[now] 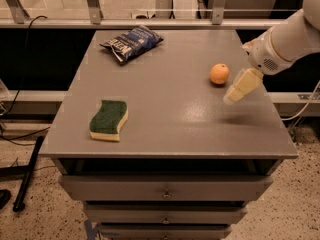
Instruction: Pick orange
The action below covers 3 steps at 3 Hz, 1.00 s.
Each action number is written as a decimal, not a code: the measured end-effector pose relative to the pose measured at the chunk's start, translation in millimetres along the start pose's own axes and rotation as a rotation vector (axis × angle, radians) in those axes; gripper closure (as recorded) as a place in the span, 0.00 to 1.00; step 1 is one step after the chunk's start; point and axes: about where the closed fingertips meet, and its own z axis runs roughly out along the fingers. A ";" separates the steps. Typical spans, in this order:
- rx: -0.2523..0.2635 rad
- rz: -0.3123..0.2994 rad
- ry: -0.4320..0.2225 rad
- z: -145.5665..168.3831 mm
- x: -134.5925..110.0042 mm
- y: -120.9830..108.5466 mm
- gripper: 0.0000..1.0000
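Observation:
The orange (pixel 219 74) is a small round fruit resting on the grey table top (pixel 170 114) toward the right side. My gripper (pixel 235 95) hangs from the white arm that reaches in from the upper right. It hovers just above the table, slightly right of and in front of the orange, apart from it and holding nothing.
A green-yellow sponge (pixel 108 120) lies at the front left of the table. A blue chip bag (pixel 132 43) lies at the back left. The table has drawers below its front edge. A railing and glass run behind it.

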 end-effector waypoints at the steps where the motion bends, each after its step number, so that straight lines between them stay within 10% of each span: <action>1: -0.010 0.054 -0.050 24.5 -4.9 -16.8 0.00; 3: -0.080 0.160 -0.118 65.8 -11.8 -26.0 0.18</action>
